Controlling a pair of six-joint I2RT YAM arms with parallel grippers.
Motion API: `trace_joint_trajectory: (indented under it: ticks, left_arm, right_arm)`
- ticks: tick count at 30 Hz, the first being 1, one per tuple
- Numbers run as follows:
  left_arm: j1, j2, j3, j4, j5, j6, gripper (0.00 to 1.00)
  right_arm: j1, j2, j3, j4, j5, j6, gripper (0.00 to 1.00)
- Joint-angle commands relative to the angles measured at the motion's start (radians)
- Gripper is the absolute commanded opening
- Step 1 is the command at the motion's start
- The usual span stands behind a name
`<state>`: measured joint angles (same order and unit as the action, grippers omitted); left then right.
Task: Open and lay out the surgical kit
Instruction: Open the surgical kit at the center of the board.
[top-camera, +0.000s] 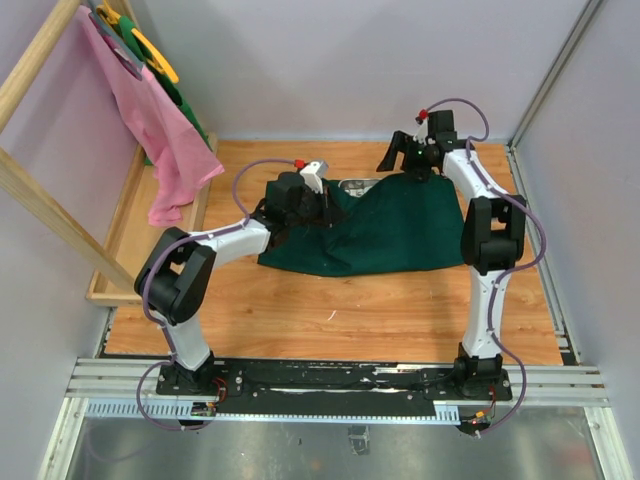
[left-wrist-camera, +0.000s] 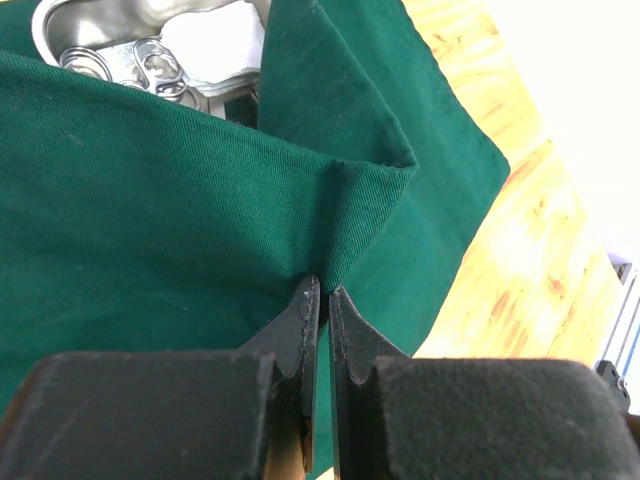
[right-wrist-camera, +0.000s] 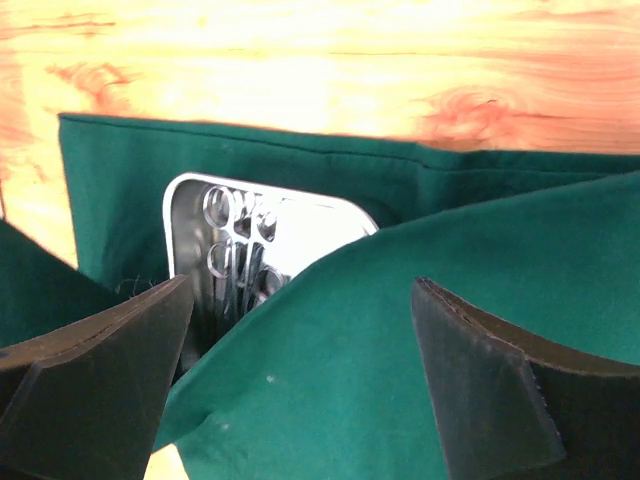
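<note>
**Robot body, overhead and wrist views.** Two black bases (top-camera: 190, 378) sit bolted on a silver rail (top-camera: 330, 385) along the lower edge of the frame. The left arm (top-camera: 200, 250), lower left, and the right arm (top-camera: 487, 240), right of centre, both have white link shells joined by bulky black joint housings. A purple cable (top-camera: 462, 99) loops outside each arm and ends at a small red connector (top-camera: 298, 163). The left gripper (left-wrist-camera: 322, 300) and right gripper (right-wrist-camera: 300, 300) carry matte black, wedge-shaped fingers (right-wrist-camera: 100, 360) with finely grained faces.
</note>
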<state>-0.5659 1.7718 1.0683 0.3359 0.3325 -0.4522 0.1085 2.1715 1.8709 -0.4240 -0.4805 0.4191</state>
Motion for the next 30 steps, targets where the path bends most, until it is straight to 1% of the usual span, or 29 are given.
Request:
trace_joint_trajectory:
  ticks: [1,3,6,7,8,10,14,16,20,25,30]
  left_arm:
    - [-0.015,-0.029,-0.017,0.024,0.002,0.008,0.05]
    - [-0.018,-0.039,-0.028,0.033,0.003,0.006,0.03]
    - [-0.023,-0.055,-0.041,0.037,0.002,0.006,0.03]
    - [-0.024,-0.062,-0.047,0.038,0.002,0.006,0.03]
    - [-0.025,-0.069,-0.052,0.038,0.001,0.007,0.03]
    - [-0.025,-0.087,-0.065,0.039,-0.005,0.007,0.03]
    - [-0.026,-0.125,-0.090,0.037,-0.020,0.003,0.01]
    - [-0.031,-0.152,-0.110,0.039,-0.036,-0.002,0.00]
    - [-0.058,-0.225,-0.173,0.039,-0.090,-0.019,0.00]
    - [-0.150,-0.336,-0.299,0.046,-0.215,-0.061,0.00]
    - [-0.281,-0.459,-0.436,0.048,-0.371,-0.156,0.00]
  right_arm:
    - [0.026,0.091,0.103,-0.136,0.060,0.002,0.92]
    - [0.033,0.109,0.122,-0.153,0.076,-0.008,0.91]
    - [0.045,0.125,0.140,-0.179,0.113,-0.029,0.87]
    - [0.046,0.127,0.139,-0.184,0.120,-0.033,0.84]
    - [0.047,0.127,0.135,-0.187,0.125,-0.037,0.79]
    - [0.047,0.105,0.107,-0.190,0.148,-0.046,0.63]
    - [0.048,0.011,0.011,-0.183,0.221,-0.071,0.31]
    - [0.046,-0.073,-0.055,-0.183,0.263,-0.085,0.19]
    - [0.048,-0.263,-0.246,-0.157,0.340,-0.101,0.02]
    - [0.050,-0.552,-0.586,-0.109,0.433,-0.095,0.01]
    - [0.069,-0.869,-0.941,-0.054,0.500,-0.009,0.01]
